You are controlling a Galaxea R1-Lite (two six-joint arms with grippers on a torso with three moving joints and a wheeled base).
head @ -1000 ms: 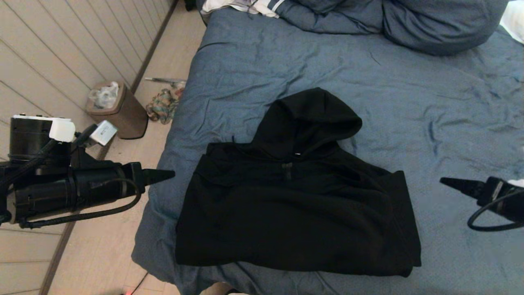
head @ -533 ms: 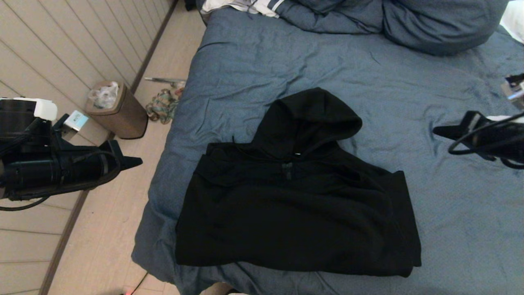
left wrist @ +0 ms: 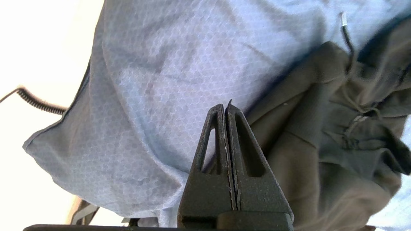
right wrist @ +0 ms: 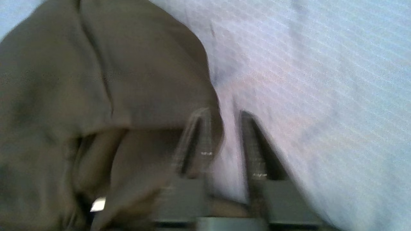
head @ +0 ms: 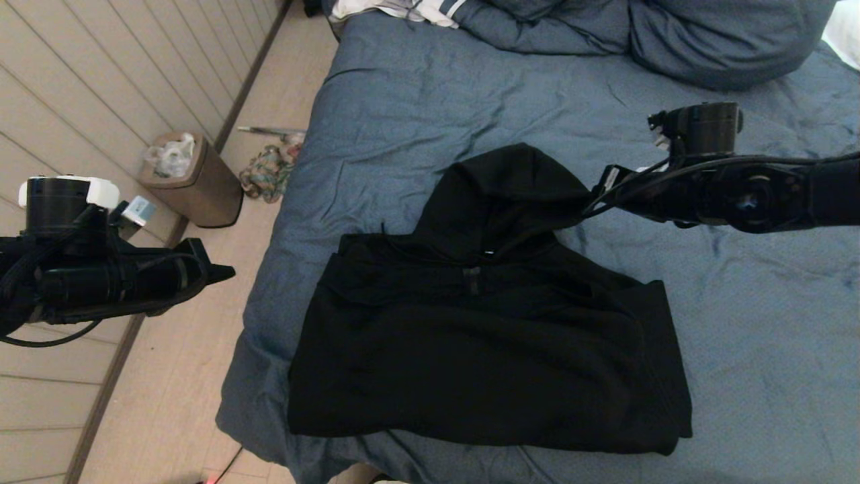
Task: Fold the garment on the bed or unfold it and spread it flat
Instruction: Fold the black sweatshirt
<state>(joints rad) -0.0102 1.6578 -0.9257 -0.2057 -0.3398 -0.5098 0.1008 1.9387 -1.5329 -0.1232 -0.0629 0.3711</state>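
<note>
The garment (head: 484,336) is a black hooded sweatshirt lying flat near the front of the bed (head: 416,114), sleeves folded in and hood pointing toward the pillows. My right gripper (head: 594,202) has reached in from the right to the hood's right edge. In the right wrist view it (right wrist: 224,112) is open: one finger lies over the hood's rim (right wrist: 96,80), and blue duvet (right wrist: 321,80) shows in the gap. My left gripper (head: 225,273) hangs over the floor left of the bed, shut and empty (left wrist: 225,107), pointing at the garment's left shoulder (left wrist: 321,144).
A brown bin (head: 191,178) and a crumpled patterned cloth (head: 269,171) sit on the floor by the bed's left side. Blue pillows (head: 725,40) and a white striped cloth (head: 403,10) lie at the head of the bed.
My right arm swung up and left from the right edge of the view to the hood, and its fingers have parted. My left gripper drew back left, off the bed. The garment has not moved.
</note>
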